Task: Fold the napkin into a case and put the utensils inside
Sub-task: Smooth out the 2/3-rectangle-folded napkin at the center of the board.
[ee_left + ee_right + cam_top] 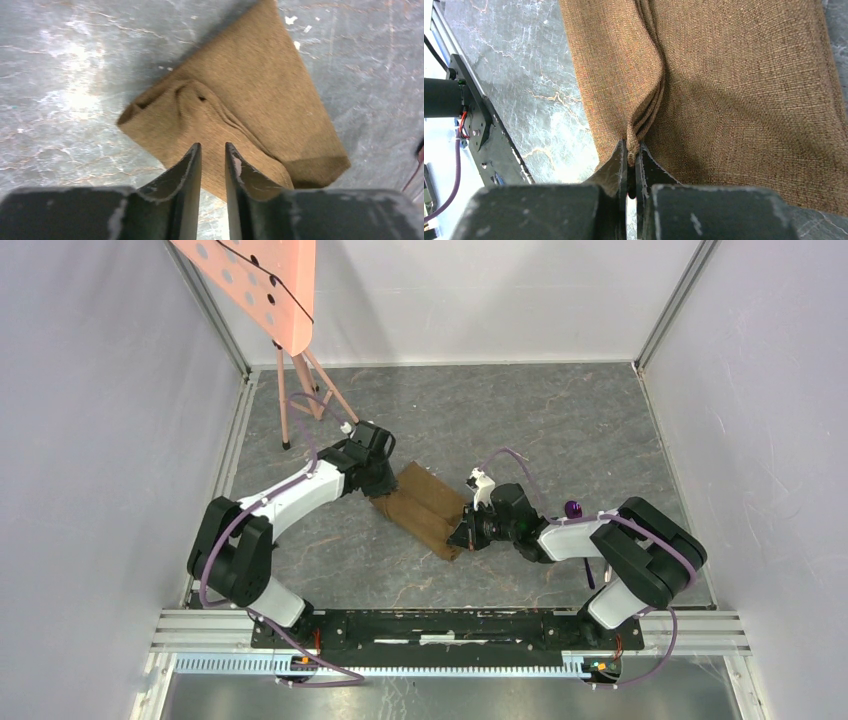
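Just one napkin (425,502), two hands (378,494) (467,533).

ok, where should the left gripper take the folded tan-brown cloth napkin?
Probably the raised crease at the end of the tan-brown cloth napkin under the nearly shut left gripper, from straight above, jaws straddling it; elsewhere the cloth lies flat, leaving nothing to pinch. The right gripper is shut on a pleat at the other end.

Napkin (425,505) plain tan-brown, coarse weave, no pattern. Table (560,430) grey marble look w/ white + rusty veins; arms (290,502) white & black, cables (512,451) purple. Board (255,285) salmon pink w/ grey dots; utensil (573,508) end dark purple.
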